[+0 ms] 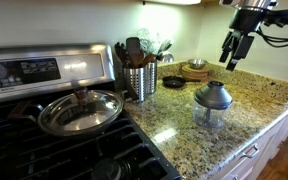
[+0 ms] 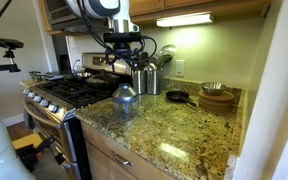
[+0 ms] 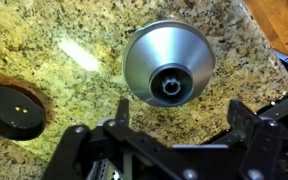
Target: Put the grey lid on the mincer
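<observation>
The grey lid [image 1: 214,94] sits on top of the clear mincer [image 1: 209,116] on the granite counter; both exterior views show them, with the lid [image 2: 125,95] over the cup [image 2: 124,110]. In the wrist view I look straight down on the lid [image 3: 169,60], with its knob at the centre. My gripper [image 1: 230,58] hangs well above the lid, open and empty. It also shows in an exterior view [image 2: 123,63] and in the wrist view [image 3: 181,120], its fingers spread apart with the lid below them.
A ribbed steel utensil holder [image 1: 139,80] and a pan with a glass lid [image 1: 81,110] stand by the stove [image 2: 69,92]. A small black skillet [image 1: 174,82] and a steel bowl [image 1: 195,70] are behind. The counter's front edge [image 1: 246,140] is close to the mincer.
</observation>
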You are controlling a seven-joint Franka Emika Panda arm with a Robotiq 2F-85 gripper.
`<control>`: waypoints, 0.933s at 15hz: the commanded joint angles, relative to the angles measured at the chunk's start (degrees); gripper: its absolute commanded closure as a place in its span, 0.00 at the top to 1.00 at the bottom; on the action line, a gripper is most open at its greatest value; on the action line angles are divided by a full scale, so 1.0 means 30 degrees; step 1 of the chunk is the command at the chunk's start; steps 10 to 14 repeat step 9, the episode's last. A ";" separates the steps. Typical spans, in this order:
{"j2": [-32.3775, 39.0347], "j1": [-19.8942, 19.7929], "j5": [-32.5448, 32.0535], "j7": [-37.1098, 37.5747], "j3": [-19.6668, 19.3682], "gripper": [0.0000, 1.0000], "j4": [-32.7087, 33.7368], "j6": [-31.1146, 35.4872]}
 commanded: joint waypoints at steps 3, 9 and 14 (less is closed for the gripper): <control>-0.0260 0.0255 -0.0131 0.0106 -0.0286 1.00 0.0006 -0.0039; -0.0133 0.0271 -0.0122 0.0099 -0.0270 1.00 0.0006 -0.0037; -0.0133 0.0271 -0.0122 0.0099 -0.0270 1.00 0.0006 -0.0037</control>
